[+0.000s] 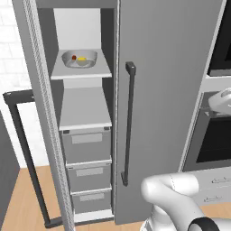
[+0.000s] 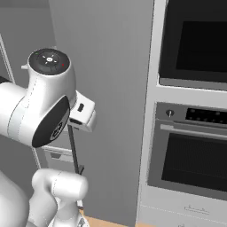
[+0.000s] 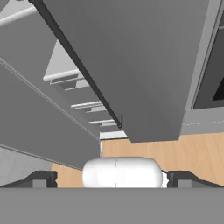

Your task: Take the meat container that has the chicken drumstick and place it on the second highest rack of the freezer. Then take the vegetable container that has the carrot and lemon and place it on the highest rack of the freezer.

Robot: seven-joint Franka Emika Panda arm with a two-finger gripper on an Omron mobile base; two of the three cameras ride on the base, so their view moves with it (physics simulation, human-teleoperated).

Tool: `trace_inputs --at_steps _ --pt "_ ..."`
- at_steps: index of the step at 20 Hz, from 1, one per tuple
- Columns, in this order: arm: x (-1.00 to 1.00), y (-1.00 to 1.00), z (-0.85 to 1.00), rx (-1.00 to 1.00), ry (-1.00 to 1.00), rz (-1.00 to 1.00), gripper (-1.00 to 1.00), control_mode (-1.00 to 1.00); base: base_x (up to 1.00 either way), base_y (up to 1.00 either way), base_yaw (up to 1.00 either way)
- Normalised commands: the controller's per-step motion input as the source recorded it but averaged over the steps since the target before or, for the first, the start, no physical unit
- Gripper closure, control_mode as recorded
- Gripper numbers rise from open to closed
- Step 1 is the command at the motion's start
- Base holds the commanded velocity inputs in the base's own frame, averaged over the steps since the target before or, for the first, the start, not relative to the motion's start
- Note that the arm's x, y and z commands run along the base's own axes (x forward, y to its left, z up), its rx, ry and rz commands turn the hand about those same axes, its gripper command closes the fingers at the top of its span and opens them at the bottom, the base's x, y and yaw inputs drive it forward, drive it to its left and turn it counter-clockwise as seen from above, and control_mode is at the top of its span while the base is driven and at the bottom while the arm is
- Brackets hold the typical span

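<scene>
The freezer (image 1: 85,108) stands with its left door (image 1: 40,113) swung open, showing two white shelves over three grey drawers (image 1: 86,144). On the highest rack (image 1: 81,73) sits a shallow grey container (image 1: 80,58) with a yellow lemon (image 1: 81,58) and a small orange-red piece (image 1: 74,57) in it. The second highest rack (image 1: 85,110) is bare. The meat container with the chicken drumstick is out of view. My gripper (image 3: 113,179) is open, its fingertips (image 3: 41,178) far apart with nothing between them. It faces the grey closed door (image 3: 144,65) and the freezer shelves (image 3: 65,74) from a short way off.
A closed grey door with a long dark bar handle (image 1: 130,122) stands right of the freezer opening. Two built-in ovens (image 2: 195,164) (image 2: 195,40) fill the wall further right. The open door's handle (image 1: 25,153) juts out at the left. Wooden floor (image 3: 175,153) lies below.
</scene>
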Motion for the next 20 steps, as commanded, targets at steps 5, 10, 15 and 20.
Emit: trace_inputs --at_steps 5,10,15,20 --pt "0.00 0.00 0.00 0.00 0.00 0.00 -1.00 1.00 -0.26 -0.55 -0.29" --pt "0.00 0.00 0.00 0.00 0.00 0.00 -1.00 1.00 0.00 -0.25 -0.70" --pt "0.00 0.00 0.00 0.00 0.00 0.00 -1.00 1.00 -0.07 -0.21 -0.67" --pt "0.00 0.00 0.00 0.00 0.00 0.00 -1.00 1.00 -0.20 -0.34 -0.59"
